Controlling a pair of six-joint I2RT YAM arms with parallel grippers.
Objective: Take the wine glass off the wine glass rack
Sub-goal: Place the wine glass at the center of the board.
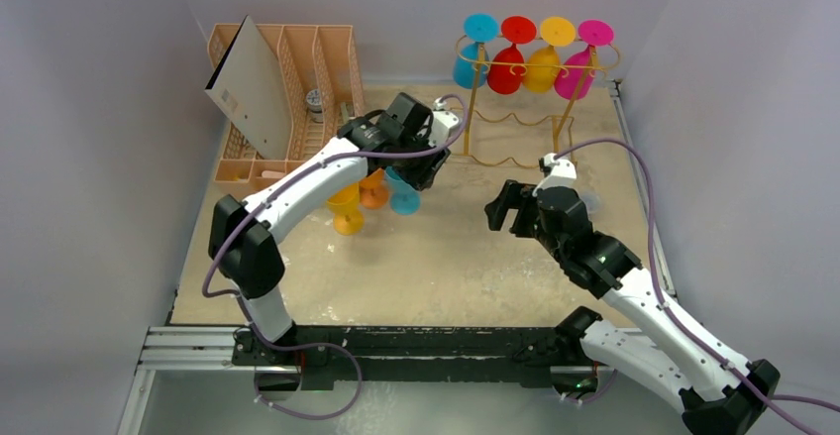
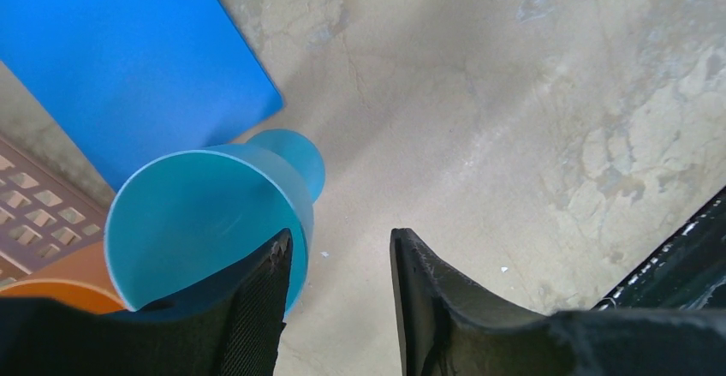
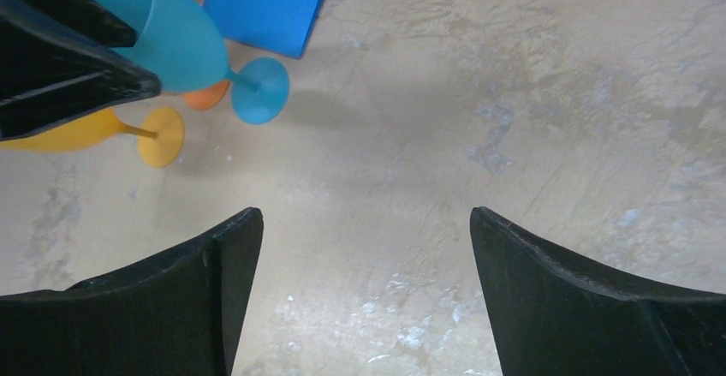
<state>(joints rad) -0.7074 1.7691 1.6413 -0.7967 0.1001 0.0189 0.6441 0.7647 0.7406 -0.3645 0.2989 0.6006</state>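
The gold wire wine glass rack stands at the back right. Several wine glasses hang bowl-down from it: blue, red, yellow and magenta. A teal wine glass stands upright on the table. My left gripper hovers over its rim, open. One of its fingers is over the bowl, and the glass wall sits just inside the gap, not pinched. My right gripper is open above bare table, with nothing between its fingers.
A yellow glass and an orange glass stand beside the teal one. A blue sheet lies flat behind them. The peach slotted organizer with a leaning white board fills the back left.
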